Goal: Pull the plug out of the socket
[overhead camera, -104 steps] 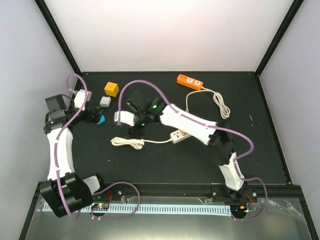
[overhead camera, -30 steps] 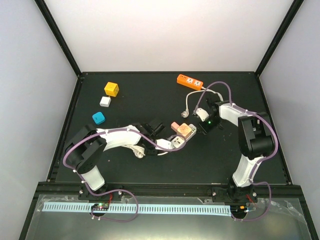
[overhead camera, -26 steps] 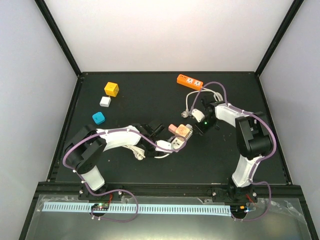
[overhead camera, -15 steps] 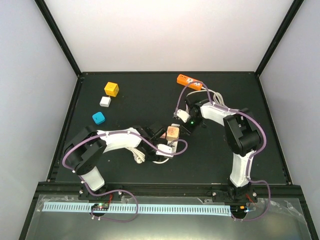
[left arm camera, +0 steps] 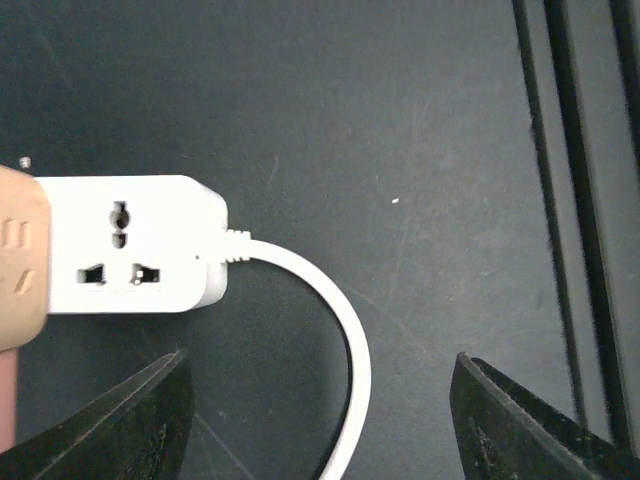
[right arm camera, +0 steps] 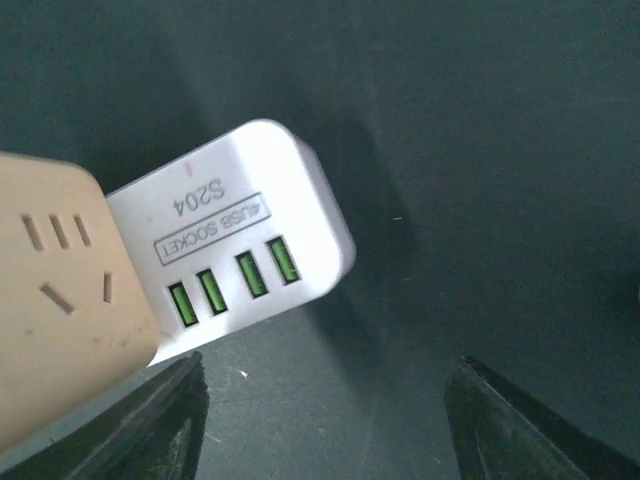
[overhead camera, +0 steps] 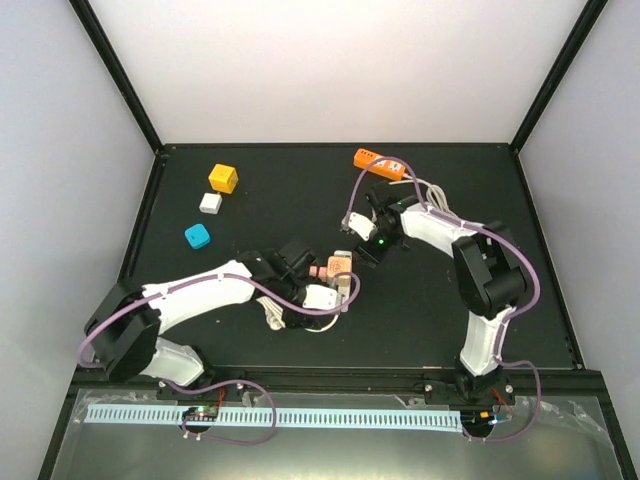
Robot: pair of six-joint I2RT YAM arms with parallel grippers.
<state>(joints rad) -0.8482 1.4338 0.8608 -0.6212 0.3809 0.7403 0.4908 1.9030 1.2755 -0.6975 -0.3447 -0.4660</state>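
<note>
The plug [overhead camera: 335, 268], a tan block, is still sitting in the white socket strip [overhead camera: 322, 298], which is lying on the tabletop [overhead camera: 260, 200] between the two arms. Both pairs of fingers are spreading open after a tighter hold a second ago. The left fingers [left arm camera: 120, 430] are gaping near the cord [left arm camera: 340, 330] end, and the right fingers [right arm camera: 530, 420] near the USB ports [right arm camera: 230, 285], both gripping nothing. Judging by this, the pull is not happening yet and a fresh grip is needed.

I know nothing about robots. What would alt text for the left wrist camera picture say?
A white rectangular power strip lies on a black table, its white cord curving down between the open left pincer's two dark fingertips. A peach plastic adapter sits on the strip at the left edge.
</note>
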